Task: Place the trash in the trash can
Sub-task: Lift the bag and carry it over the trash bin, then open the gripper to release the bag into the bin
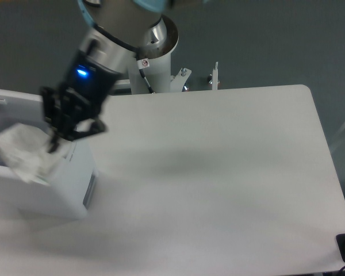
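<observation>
- Gripper [53,141] has its jaws clenched on the wrapper [24,150], pinching one edge so the rest hangs free to the left.
- Wrapper is carried over the trash can [75,190] opening, above the right rim: positioned for a drop.
- Frame is motion-blurred, so the exact overlap is unclear.
- Bottle not visible; surface [218,172] bare here.

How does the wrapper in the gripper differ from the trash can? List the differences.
The wrapper is small, crumpled and irregular; the trash can is large, boxy and smooth-walled. The wrapper hangs in the air from the gripper, over the can; the trash can stands on the table. The wrapper looks blurred; the can looks sharper. Both are whitish.
</observation>
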Action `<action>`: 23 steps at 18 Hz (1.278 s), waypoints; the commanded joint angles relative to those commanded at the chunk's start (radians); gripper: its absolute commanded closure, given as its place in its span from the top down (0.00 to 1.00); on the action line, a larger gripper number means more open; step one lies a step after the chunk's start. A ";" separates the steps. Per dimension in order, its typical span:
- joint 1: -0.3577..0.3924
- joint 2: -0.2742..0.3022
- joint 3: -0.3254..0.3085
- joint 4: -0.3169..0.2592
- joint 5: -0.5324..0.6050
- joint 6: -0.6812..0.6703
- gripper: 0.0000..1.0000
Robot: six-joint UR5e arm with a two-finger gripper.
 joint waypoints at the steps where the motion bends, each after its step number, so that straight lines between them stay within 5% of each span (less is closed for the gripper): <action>1: -0.002 0.009 -0.029 0.000 0.000 0.003 0.04; 5: -0.026 0.023 -0.134 0.002 0.000 0.155 0.45; 6: -0.028 0.022 -0.149 0.000 0.000 0.170 0.67; 7: -0.028 0.020 -0.157 0.000 0.002 0.169 1.00; 14: -0.006 0.011 -0.131 0.017 -0.002 0.163 1.00; 18: 0.107 -0.003 -0.100 0.018 0.000 0.163 1.00; 23: 0.280 -0.086 -0.076 0.020 0.003 0.175 1.00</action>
